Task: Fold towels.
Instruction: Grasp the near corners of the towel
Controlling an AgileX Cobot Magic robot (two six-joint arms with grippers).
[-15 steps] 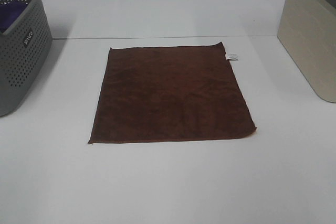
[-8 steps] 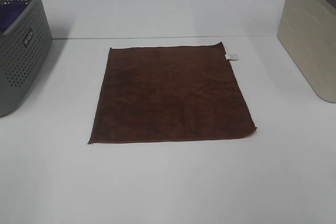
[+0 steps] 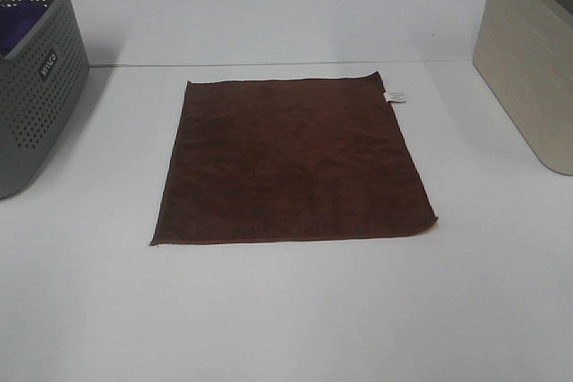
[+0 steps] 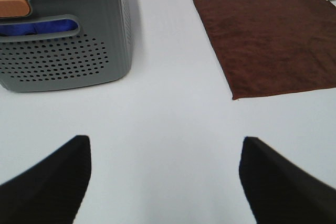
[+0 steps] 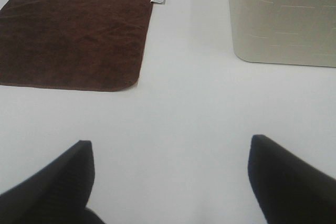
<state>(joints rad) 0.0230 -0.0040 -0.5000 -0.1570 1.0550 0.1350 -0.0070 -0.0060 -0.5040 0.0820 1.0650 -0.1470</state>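
Nothing moved since earlier frames. High view: brown towel [image 3: 291, 163] flat, unfolded, roughly square, mid-counter [image 3: 286, 319], no arm in sight. Left wrist view: left pincer [image 4: 164, 140] jaws apart, empty, towel ahead toward the right arm's side. Right wrist view: right pincer [image 5: 170, 141] apart, empty, towel ahead toward the left arm's side; I judge neither arm nearer.
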